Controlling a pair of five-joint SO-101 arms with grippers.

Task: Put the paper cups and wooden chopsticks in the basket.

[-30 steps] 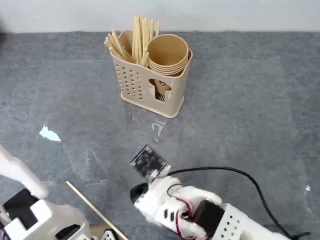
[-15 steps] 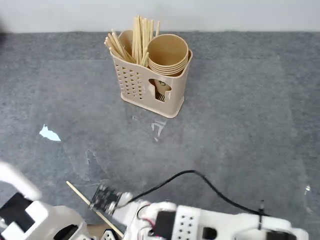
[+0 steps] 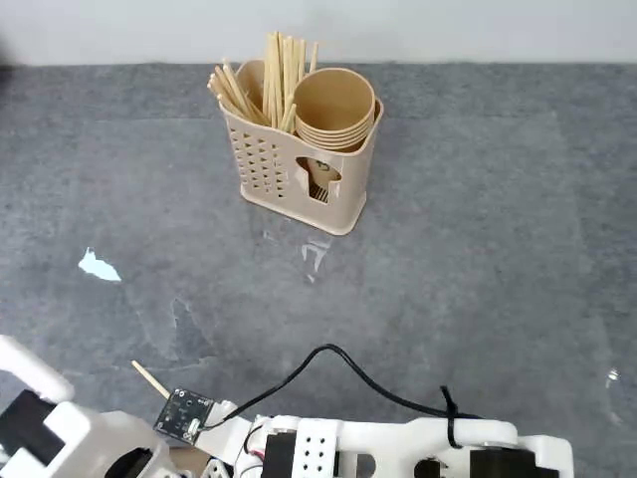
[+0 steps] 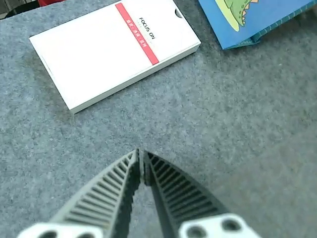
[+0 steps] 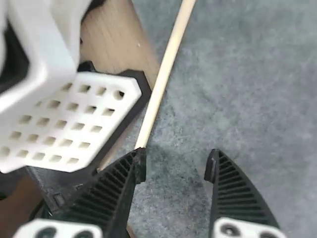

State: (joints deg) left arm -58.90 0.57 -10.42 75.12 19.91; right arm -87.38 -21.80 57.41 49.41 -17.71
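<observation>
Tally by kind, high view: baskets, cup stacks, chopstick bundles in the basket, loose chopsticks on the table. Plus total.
basket: 1
stack of paper cups: 1
chopstick bundle: 1
loose chopstick: 1
Total: 4

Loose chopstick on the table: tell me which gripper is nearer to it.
Right. The right gripper is open, with one fingertip beside the end of the chopstick. The left gripper is shut and points at a white box elsewhere.

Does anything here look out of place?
Yes: one chopstick lies flat on the table near the right gripper, while other chopsticks stand in the basket with the cups. A pale scrap also lies on the table.
</observation>
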